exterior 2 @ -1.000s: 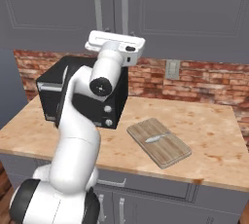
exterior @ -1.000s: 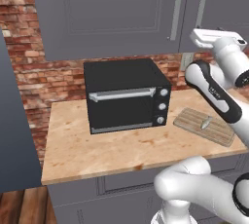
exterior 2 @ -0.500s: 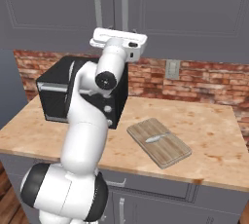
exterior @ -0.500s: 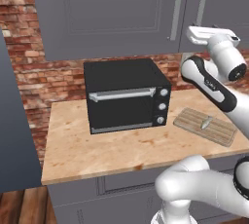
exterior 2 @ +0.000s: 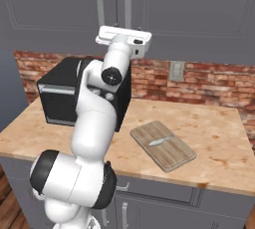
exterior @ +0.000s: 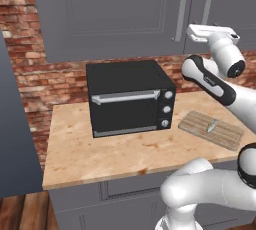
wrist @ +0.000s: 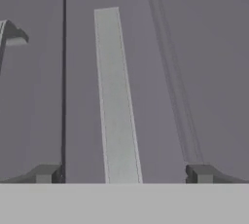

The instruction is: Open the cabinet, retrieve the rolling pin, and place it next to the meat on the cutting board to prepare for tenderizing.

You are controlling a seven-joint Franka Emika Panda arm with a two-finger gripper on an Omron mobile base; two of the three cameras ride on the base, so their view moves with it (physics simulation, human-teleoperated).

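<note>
The two-finger pincer (wrist: 121, 174), fingers spread wide, faces the grey wall cabinet's (exterior: 115, 14) pale vertical bar handle (wrist: 114, 96), seemingly not touching; next, advance and clamp.

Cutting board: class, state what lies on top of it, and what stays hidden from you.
On the cutting board lies one small pale piece of meat, near its middle. No rolling pin is beside it. The cabinet doors are shut, so its contents stay hidden.
</note>
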